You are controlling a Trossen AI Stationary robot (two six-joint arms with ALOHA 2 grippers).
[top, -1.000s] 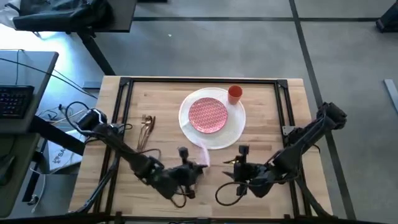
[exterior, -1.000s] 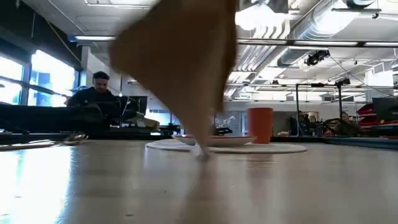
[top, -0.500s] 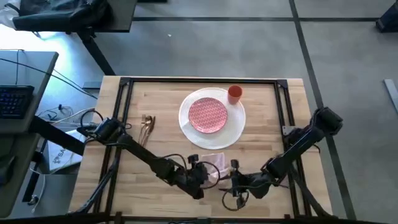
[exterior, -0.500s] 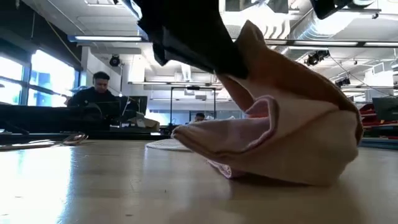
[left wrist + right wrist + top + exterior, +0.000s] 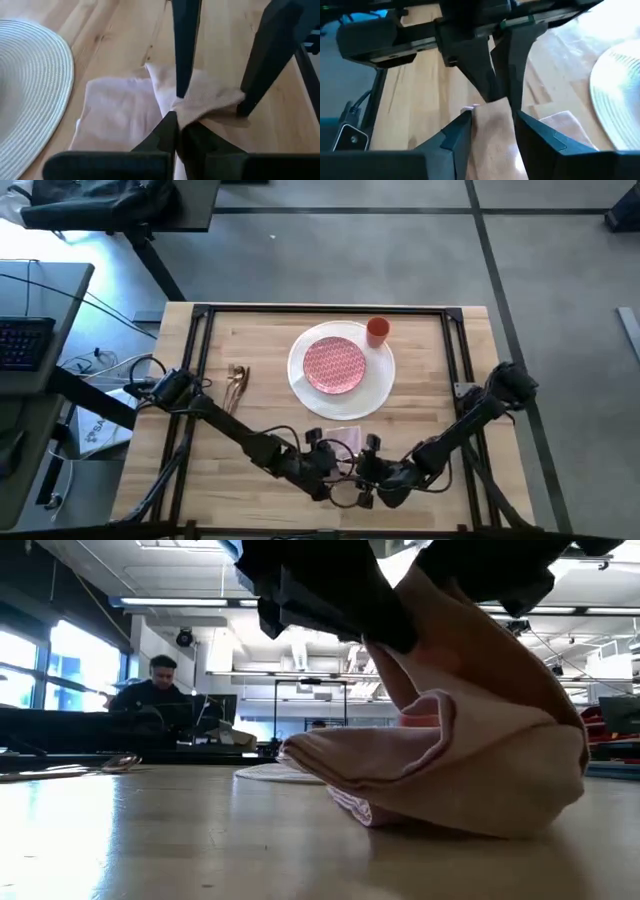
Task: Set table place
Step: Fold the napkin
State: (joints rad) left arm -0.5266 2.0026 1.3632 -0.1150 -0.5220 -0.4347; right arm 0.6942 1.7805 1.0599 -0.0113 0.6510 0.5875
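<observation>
My left hand (image 5: pixel 176 131) is pinched shut on a fold of the pale pink napkin (image 5: pixel 125 110), low in the centre of the high view. My right hand (image 5: pixel 492 122) faces it there, fingers apart around the same raised ridge of cloth, not yet closed on it as far as I can judge. A second ago the napkin hung in the air from my left hand; now most of it lies on the worktop (image 5: pixel 260 370), bunched and folded over, and my right hand has come in close to meet it. So I judge the carrying done and the spreading or folding still to do.

Just above the napkin in the high view sits the large white placemat (image 5: pixel 375 385) with the red-patterned plate (image 5: pixel 334 365) on it, the orange cup (image 5: pixel 377 331) at its upper right edge. The copper cutlery (image 5: pixel 235 387) lies left of the plate.
</observation>
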